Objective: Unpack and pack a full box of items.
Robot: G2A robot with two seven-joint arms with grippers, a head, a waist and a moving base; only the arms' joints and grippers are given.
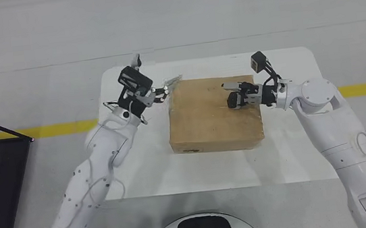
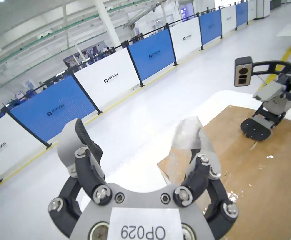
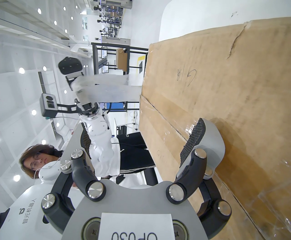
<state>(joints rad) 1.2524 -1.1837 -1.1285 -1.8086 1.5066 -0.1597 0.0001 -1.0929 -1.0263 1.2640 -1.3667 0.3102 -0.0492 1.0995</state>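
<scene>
Cardboard box [image 1: 213, 114] appeared stiff, likely heavy; clear tape [image 2: 188, 134] flimsy and sticky, best gripped at its lifted left end. Left hand [image 2: 134, 127] and right hand [image 3: 142, 126] were released.

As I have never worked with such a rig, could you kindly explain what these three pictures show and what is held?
It is a two-armed robot at a white table. The top view looks down from above its arms; the other two come from a camera on each wrist, so each shows its own gripper close up. On the table stands one closed cardboard box. The left gripper is open at a box corner, with a strip of clear tape clinging to one finger. The right gripper is open too, one finger seemingly resting on the box top.
</scene>
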